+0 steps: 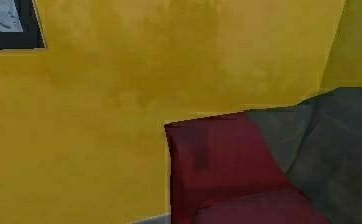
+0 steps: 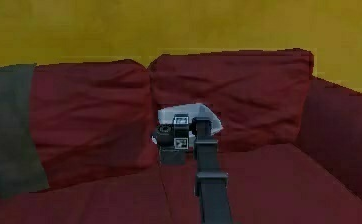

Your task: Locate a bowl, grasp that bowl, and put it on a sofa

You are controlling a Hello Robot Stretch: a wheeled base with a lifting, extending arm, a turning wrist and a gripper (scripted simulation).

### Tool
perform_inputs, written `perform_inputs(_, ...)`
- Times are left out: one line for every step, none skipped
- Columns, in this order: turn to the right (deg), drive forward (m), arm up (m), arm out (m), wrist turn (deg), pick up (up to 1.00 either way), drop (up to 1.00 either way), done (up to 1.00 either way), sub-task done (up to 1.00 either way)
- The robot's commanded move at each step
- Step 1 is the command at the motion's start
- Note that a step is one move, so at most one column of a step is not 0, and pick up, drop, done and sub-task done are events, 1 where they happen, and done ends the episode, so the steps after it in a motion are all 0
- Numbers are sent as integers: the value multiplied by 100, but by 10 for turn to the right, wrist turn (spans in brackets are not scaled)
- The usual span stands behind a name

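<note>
The gripper (image 2: 166, 138) hung before a red sofa (image 2: 89, 110), a pale rounded thing (image 2: 195, 111) behind it; whether it held anything could not be told. A grey blanket (image 2: 9, 130) draped the sofa's end.

Dark red sofa (image 2: 99, 115) (grey-green throw (image 2: 9, 135)), mottled yellow wall (image 1: 139, 70).

There is one red sofa (image 2: 279, 180), and the rest counts off against it: two back cushions (image 2: 89, 110) along its back, one grey-green throw (image 2: 9, 130) draped over its end, and one pale rounded thing (image 2: 196, 112) by its back cushions (too blobby to name further). Over the sofa's seat show one dark arm (image 2: 211, 185) and one gripper (image 2: 163, 140). High on the yellow wall (image 1: 139, 80) beyond the sofa's end hangs one framed picture (image 1: 11, 25).
</note>
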Motion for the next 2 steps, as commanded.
perform_inputs(0,0,-12,0,0,0,0,0,0)
perform_inputs(0,0,-32,0,0,0,0,0,0)
